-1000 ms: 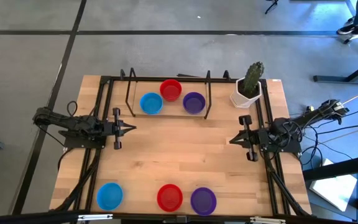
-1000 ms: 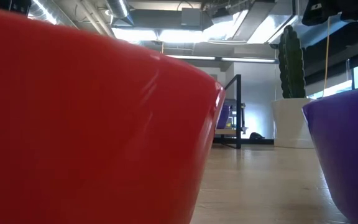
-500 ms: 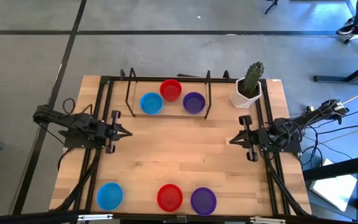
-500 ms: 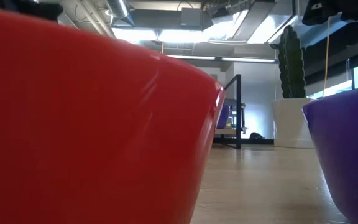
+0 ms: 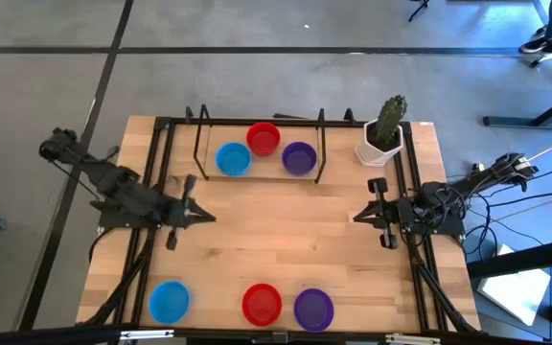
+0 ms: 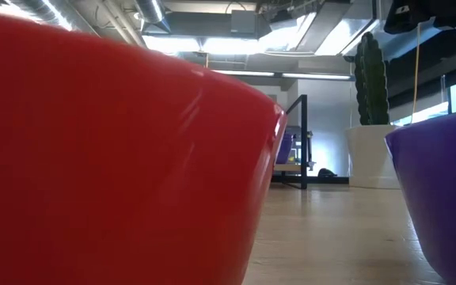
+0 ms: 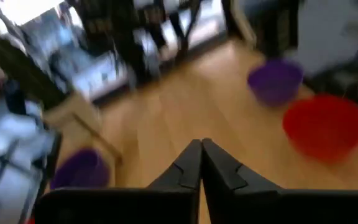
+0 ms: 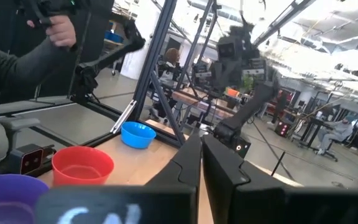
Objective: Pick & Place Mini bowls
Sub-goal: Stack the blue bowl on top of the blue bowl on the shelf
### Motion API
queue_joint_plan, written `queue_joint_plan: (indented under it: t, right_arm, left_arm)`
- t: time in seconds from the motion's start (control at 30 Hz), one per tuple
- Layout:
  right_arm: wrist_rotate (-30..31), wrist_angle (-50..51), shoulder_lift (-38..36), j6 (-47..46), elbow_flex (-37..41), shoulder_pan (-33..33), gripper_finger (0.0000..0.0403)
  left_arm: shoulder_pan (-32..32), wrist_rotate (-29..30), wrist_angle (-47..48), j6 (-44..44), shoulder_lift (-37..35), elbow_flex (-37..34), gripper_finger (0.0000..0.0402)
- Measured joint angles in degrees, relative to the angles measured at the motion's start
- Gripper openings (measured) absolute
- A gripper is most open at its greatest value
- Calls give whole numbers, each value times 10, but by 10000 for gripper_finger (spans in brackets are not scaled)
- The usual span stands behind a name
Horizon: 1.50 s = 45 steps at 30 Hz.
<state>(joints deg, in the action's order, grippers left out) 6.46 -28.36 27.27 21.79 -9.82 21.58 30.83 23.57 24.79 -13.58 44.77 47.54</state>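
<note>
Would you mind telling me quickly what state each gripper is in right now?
Left gripper: closed, holding nothing, above the bare wood.
Right gripper: closed, holding nothing, at the table's right side.

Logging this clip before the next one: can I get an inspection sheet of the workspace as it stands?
Surface: wooden table, black frame rails along its edges.
Job's things: blue, red, purple mini bowls at the far rack; blue, red, purple at the near edge.
Clutter: potted cactus, far right corner.
End effectors: left shut, empty, over bare wood; right shut, empty, waiting at the right.
Cables: bundle behind the right arm.
Surroundings: person's sleeve in the right wrist view.
</note>
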Motion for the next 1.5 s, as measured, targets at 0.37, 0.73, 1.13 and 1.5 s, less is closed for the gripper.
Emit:
queue_joint_plan:
  t: [0.37, 0.73, 1.13, 1.5]
  right_arm:
    - [0, 4, 0, -5, 0, 0, 18]
    - [0, 4, 0, -27, 0, 0, 18]
    - [0, 4, 0, -33, 0, 0, 18]
    - [0, 4, 0, -36, 0, 0, 18]
  left_arm:
    - [72, -69, 407, 349, 237, 228, 25]
    - [166, -107, 408, 592, 353, 213, 130]
    - [274, -126, 342, 656, 486, 213, 225]
    - [308, -112, 358, 700, 535, 212, 226]
